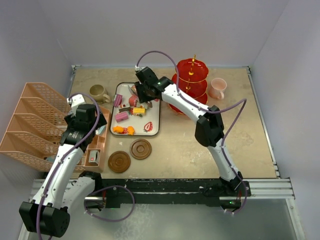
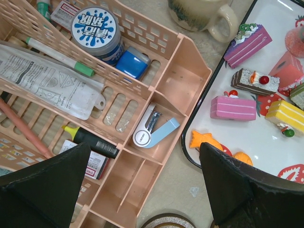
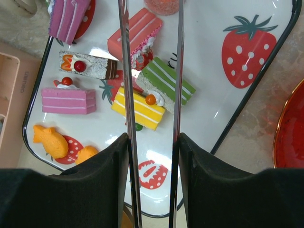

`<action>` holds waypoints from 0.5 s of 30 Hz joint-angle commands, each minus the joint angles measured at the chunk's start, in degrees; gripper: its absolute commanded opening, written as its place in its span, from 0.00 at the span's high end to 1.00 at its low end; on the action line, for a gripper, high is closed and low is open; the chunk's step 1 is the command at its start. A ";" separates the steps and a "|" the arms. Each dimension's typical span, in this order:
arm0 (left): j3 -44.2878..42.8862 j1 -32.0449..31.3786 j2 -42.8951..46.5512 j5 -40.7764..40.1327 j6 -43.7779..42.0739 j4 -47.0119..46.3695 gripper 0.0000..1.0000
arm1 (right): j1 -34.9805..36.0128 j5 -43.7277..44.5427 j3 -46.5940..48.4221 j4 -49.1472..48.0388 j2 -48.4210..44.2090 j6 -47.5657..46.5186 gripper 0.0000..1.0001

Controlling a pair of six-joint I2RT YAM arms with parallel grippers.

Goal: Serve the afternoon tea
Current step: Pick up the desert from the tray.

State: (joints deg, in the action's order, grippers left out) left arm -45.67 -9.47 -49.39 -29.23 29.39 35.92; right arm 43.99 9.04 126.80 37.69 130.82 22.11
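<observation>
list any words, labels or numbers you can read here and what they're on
Nothing reads cleanly enough to quote.
round tin lid: big blue characters, upside down, not legible
stapler: small logo, too small
plastic packet: fine print, too small
tray: dark script, mostly hidden behind the tweezers
organizer wall: embossed word, blurred

Your top cam looked down on the whole bench (image 1: 175, 155) from above and behind the arm bases. L wrist cam hung close over the pink organizer (image 2: 180, 80), R wrist cam close over the tray (image 3: 209, 109). All 3 shared that tray w/ its toy sweets (image 3: 142, 107).
</observation>
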 commanded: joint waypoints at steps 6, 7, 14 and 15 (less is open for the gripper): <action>-2.58 -0.28 0.23 0.72 0.23 -1.36 0.05 | 0.27 0.83 5.84 1.28 3.59 -2.28 0.54; -2.52 -0.28 0.21 0.93 0.16 -1.37 0.05 | 0.22 1.46 5.90 1.32 3.83 -2.45 0.54; -2.46 -0.28 -0.36 1.67 0.06 -1.53 0.06 | 0.23 1.89 6.22 1.01 3.86 -2.84 0.54; -2.49 -0.28 -0.45 1.74 0.06 -1.48 0.06 | 0.23 2.01 6.15 0.85 3.69 -2.86 0.54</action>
State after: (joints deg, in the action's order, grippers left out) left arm -45.67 -9.47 -49.63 -28.29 29.39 35.92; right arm 43.99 9.56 129.75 38.96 136.51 20.40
